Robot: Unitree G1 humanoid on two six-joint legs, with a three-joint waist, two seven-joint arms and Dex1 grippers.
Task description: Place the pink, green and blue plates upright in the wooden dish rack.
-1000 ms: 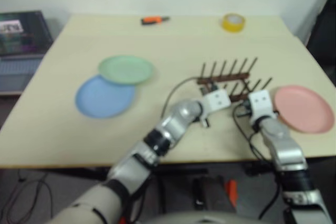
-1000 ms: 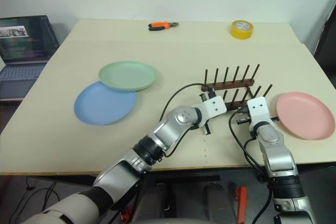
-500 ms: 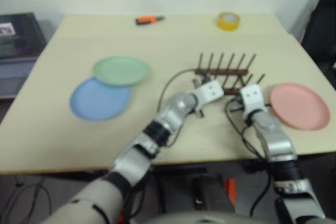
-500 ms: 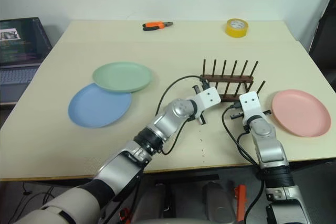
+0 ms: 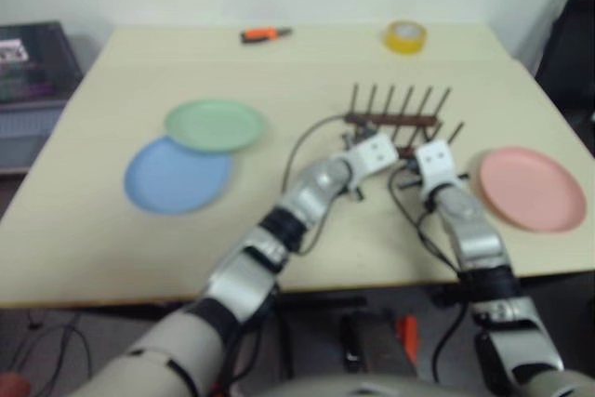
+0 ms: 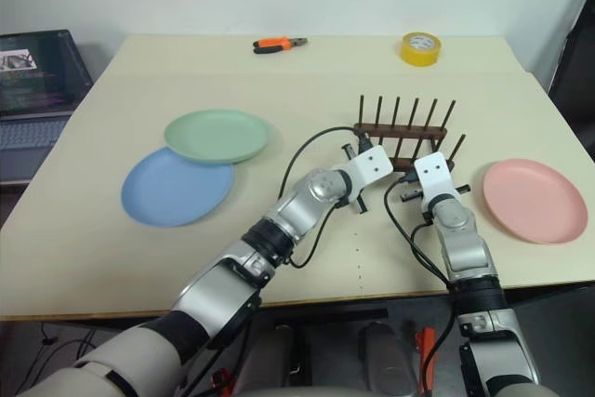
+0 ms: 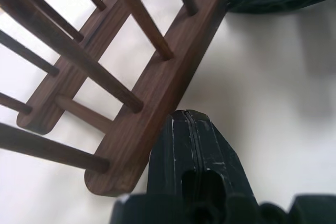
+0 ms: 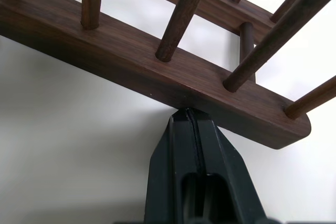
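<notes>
Both hands clenched empty: left hand and right hand tips touching the wooden dish rack.

A pale bench carries the wooden dish rack right of its centre, its thin dark pegs standing upright with nothing slotted between them. The pink plate lies flat to the right of the rack, apart from it. On the left side, the green plate lies flat and overlaps the far edge of the blue plate. Both arms reach in to the near side of the rack, the left gripper at its left end, the right gripper just beside it. At the far edge lie orange-handled pliers and a yellow tape roll. An open laptop sits off the bench's left side.
</notes>
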